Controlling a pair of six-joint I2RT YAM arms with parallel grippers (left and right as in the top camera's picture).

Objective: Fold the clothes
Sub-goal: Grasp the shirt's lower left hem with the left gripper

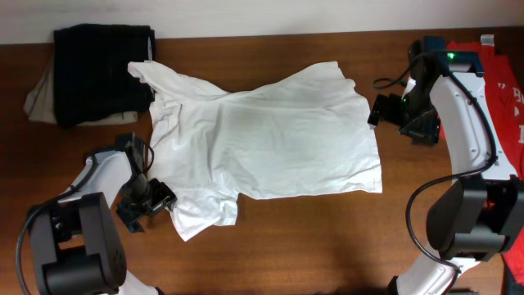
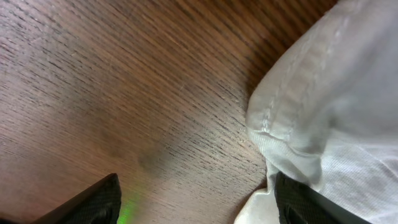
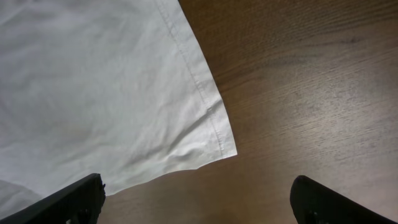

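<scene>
Shirt (image 1: 270, 139) lies spread; left gripper (image 1: 155, 199) by the sleeve (image 2: 323, 93), right gripper (image 1: 377, 111) over the hem (image 3: 214, 124), both parted, seemingly to pinch.

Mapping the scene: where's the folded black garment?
Overhead view: the folded black garment sits at the table's far-left corner on a beige cloth, the white T-shirt's sleeve overlapping its right edge.

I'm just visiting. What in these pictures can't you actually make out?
1. Overhead: the red fabric is cut off by the right edge and partly hidden behind the right arm, so I cannot tell what it is.
2. Overhead: a beige garment lies mostly hidden under the dark folded pile.
3. Wrist views: the bottom edge cuts off most of the left gripper and right gripper.
</scene>
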